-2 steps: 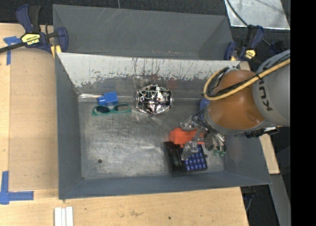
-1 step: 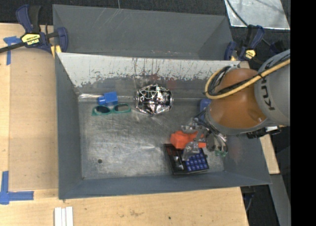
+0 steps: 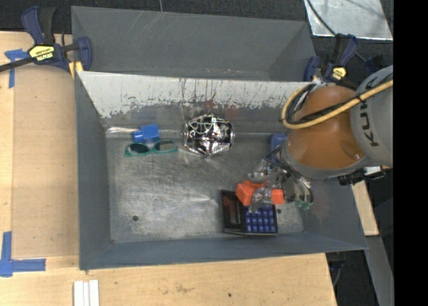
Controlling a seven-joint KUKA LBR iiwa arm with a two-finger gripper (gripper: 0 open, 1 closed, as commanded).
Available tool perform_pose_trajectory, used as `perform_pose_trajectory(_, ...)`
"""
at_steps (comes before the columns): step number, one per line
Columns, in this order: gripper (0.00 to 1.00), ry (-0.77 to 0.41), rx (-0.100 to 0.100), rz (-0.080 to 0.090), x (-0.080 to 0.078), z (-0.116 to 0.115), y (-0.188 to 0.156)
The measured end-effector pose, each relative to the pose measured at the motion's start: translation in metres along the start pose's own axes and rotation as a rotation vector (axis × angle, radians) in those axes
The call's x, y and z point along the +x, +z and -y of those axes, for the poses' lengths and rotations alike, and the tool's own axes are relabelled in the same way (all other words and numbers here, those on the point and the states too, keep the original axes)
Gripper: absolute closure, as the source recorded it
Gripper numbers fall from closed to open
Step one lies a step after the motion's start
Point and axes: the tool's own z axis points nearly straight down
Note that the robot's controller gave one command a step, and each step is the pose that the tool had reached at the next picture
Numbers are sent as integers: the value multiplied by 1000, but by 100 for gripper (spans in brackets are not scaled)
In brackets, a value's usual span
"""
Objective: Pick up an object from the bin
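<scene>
Jaws over blue-keyed black calculator (image 3: 259,222)

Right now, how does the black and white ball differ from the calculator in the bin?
The ball is round, webbed in black and white; the calculator is flat, rectangular, black with blue keys. The ball sits mid-bin by the back wall, away from the gripper; the calculator lies at the front, right beside the gripper. Both rest on the bin floor.
</scene>
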Motion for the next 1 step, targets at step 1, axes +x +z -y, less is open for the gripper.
perform_pose_trajectory(1,100,0,0,-12,2,0,-11)
